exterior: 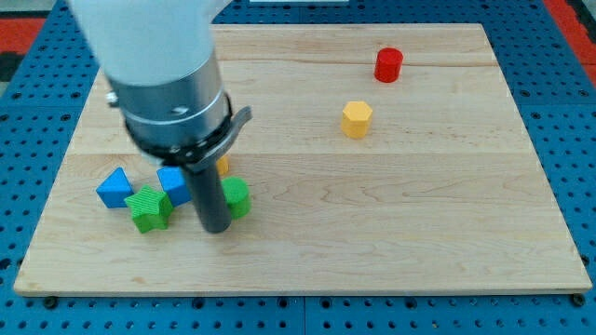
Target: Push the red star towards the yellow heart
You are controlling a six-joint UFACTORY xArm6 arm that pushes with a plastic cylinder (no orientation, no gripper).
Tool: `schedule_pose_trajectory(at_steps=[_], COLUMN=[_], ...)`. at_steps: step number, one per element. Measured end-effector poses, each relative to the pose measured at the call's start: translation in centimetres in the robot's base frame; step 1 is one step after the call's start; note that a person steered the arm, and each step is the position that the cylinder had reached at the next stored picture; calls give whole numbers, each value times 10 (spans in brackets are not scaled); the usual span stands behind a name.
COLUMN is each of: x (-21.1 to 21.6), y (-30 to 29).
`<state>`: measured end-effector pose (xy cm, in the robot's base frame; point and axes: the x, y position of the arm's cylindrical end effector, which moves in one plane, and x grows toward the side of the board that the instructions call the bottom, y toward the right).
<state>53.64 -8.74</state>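
Observation:
My tip (216, 227) rests on the board at the lower left, just left of a green block (238, 197) and right of a blue cube (173, 184). A sliver of a yellow block (223, 165) shows just behind the rod; its shape is hidden. No red star shows in the view; the arm's body covers part of the upper left of the board. The only red block I see is a red cylinder (388, 65) at the upper right.
A yellow hexagon (356, 119) lies below and left of the red cylinder. A green star-like block (149, 208) and a blue block (115, 188) lie left of my tip. The wooden board (419, 233) sits on a blue pegboard.

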Motion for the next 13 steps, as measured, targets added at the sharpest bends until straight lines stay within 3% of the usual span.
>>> schedule_pose_trajectory(at_steps=[2,3,5,6,7,9,11,13], x=[-55,-59,11,47,48,6,-6,-26], y=[34,55,51,5,-66,-85,-141,-126])
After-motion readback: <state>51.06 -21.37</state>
